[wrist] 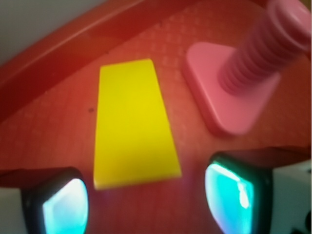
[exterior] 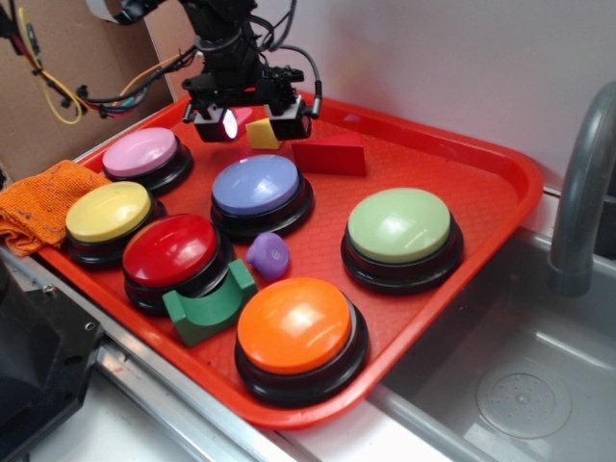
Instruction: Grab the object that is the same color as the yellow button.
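My gripper hangs low over the far left part of the red tray, jaws spread wide and holding nothing. On the wrist camera I see both fingertips at the bottom edge, one on each side, with the yellow wedge lying flat on the tray just ahead of them and lined up with the gap. No finger touches it. In the exterior view the wedge shows between the two fingers.

Beside the wedge, on the wrist view, a pink bolt stands on its flat head, its threaded shaft tilted up and away. Just right of the gripper in the exterior view sits a dark red wedge.

Nearer the camera I count the buttons: pink, blue, yellow button at the left edge, red, green, orange. A small purple piece lies between blue and orange, and a green arch block leans against the red one. An orange cloth lies off the tray's left side.
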### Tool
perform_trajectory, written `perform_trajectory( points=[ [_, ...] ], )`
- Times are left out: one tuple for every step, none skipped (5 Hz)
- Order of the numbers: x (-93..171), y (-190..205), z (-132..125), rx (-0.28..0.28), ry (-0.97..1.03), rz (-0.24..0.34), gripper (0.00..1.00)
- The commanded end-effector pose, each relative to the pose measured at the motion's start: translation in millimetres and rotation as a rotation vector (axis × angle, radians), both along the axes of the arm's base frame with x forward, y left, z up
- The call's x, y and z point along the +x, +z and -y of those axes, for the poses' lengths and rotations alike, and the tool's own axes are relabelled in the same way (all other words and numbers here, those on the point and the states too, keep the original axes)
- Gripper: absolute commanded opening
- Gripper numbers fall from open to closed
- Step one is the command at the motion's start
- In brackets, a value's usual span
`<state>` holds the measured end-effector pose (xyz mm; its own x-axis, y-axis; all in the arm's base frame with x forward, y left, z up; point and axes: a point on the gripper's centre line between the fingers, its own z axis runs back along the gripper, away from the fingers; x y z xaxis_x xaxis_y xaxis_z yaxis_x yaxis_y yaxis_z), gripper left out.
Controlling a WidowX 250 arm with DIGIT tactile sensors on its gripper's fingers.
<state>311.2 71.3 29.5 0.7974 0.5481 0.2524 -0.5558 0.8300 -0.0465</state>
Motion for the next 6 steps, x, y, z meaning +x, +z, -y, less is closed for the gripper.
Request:
perform_trajectory(
  points=[
    [18.2,8.0,-18.8,-0.006,0.002,0.055,1.00],
    [21.7,3.9,-18.7,-0.004,0.006,0.047,0.15],
    [20.4,2.9,-17.8,-0.010,0.017,0.044,0.00],
    [15.4,11.0,-14.1,-0.018,-0.007,0.031,0.00],
    [11.3,32.4,-8.6,-0.032,-0.041,0.017,0.00],
    [10.8,58.8,-0.2,-0.025,-0.119,-0.054,0.00]
  ],
)
